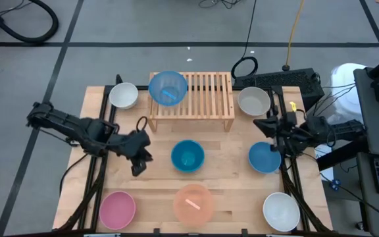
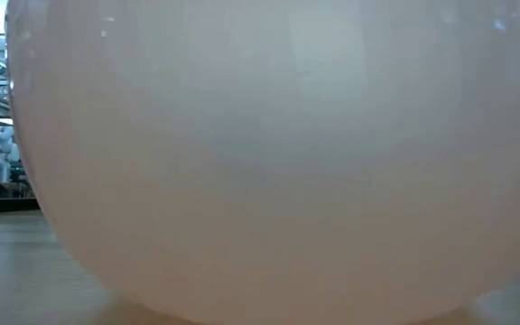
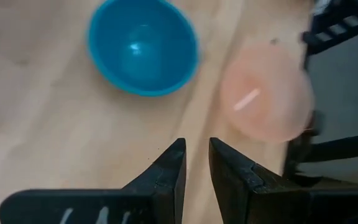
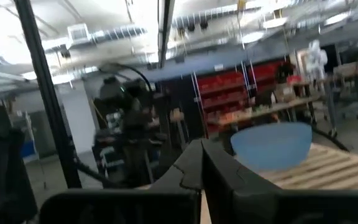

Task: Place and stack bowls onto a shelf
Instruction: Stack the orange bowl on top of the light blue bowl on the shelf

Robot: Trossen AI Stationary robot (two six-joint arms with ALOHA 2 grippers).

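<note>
light wood forms the table (image 1: 235, 171), with grey floor around it. a light blue bowl (image 1: 168, 87) is seen on the left end of the slatted shelf (image 1: 206, 95) at the far side. a teal bowl (image 1: 187, 156) sits mid-table, a peach bowl (image 1: 193, 203) near it at the front edge. the left gripper (image 1: 139, 158) is held left of the teal bowl, jaws slightly parted and empty. the right gripper (image 1: 270, 126) is held at the right, jaws closed on nothing.

Light-wood slatted shelf (image 1: 199, 99) is showing a light blue bowl (image 1: 168, 87). Teal-blue bowls (image 1: 187, 156) (image 1: 264, 157), a pink bowl (image 1: 117, 209), a translucent peach bowl (image 1: 193, 203) and white bowls (image 1: 123, 95) are dotting the pale wooden surface (image 1: 156, 181).
</note>
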